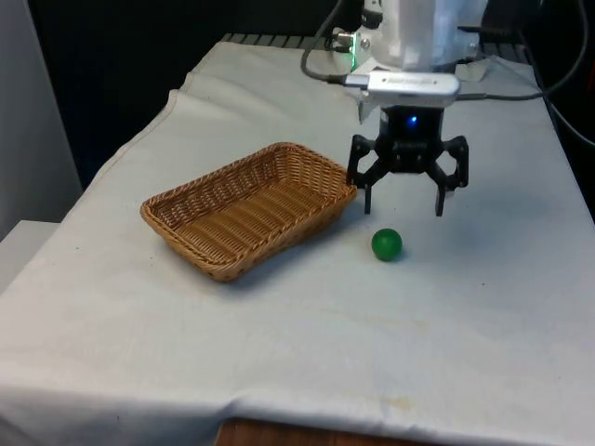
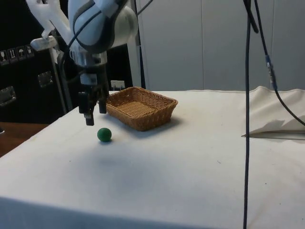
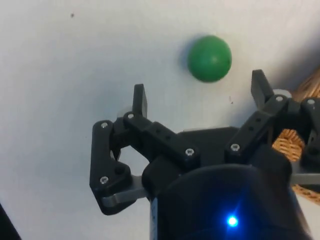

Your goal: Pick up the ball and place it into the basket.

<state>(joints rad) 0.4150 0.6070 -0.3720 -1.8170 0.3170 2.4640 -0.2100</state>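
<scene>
Ball (image 1: pixel 387 244) unhidden; basket (image 3: pixel 300 145) seemingly cropped.

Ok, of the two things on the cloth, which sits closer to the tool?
The green ball, lying on the cloth just below the open tool. The wicker basket stands off to the front view's left, empty.

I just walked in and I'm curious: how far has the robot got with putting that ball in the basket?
Nothing looks finished yet. The green ball lies on the white cloth beside the wicker basket, which holds nothing. Right now the gripper hangs open above the cloth, just behind the ball and not touching it. Left to do: come down around the ball, grasp it, lift it and drop it into the basket.
</scene>
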